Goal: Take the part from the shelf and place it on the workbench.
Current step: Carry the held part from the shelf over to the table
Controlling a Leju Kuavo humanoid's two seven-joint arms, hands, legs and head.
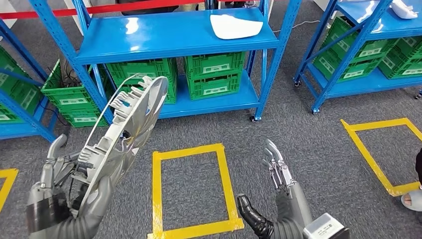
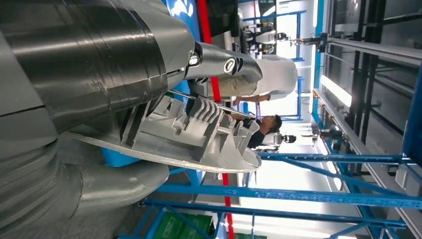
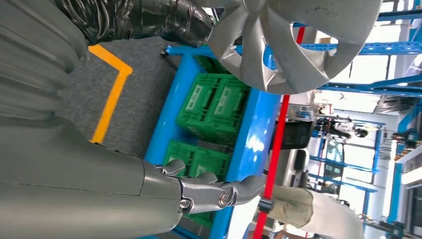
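Left robot hand (image 1: 59,174) grips hubcap (image 1: 129,124) (spoked face (image 3: 293,45) toward right wrist)

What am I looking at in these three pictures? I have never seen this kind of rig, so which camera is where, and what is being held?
This is a humanoid robot with two silver arms. The head view looks down from its body; the other two pictures come from cameras at its wrists and are turned sideways. The left hand grips a silver wheel cover, tilted on edge, its ribbed back toward the left wrist camera. The right hand holds nothing, fingers apart. Ahead stands a blue shelf with a white part on it and green crates below. Yellow tape marks a rectangle on the grey floor.
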